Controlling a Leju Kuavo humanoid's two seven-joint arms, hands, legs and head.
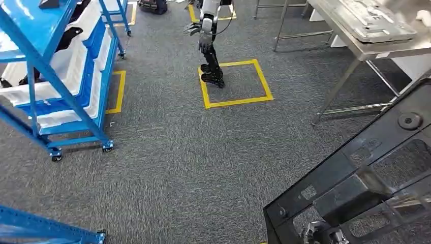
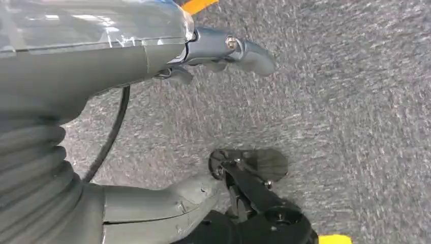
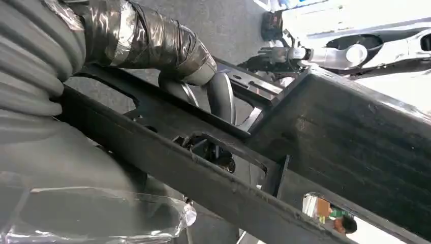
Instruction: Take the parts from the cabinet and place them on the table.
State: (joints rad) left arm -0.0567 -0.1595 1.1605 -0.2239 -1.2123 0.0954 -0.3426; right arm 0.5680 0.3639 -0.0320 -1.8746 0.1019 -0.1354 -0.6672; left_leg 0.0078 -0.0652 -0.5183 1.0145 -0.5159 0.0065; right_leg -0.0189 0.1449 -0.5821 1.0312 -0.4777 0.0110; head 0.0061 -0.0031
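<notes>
Carrying a black frame part [image 1: 356, 173] clasped in the right hand's [image 3: 203, 86] fingers, the robot has yet to reach the bench [image 1: 386, 48]; the left hand [image 2: 218, 56] hangs empty, fingers loosely apart.

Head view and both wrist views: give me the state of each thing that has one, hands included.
black part: off the ground, gripped by the right hand
right hand: fingers wrapped around a bar of the part
left hand: holds nothing, hanging over the carpet
blue cabinet: shelves loaded with white trays
metal table: grey tray on top
</notes>
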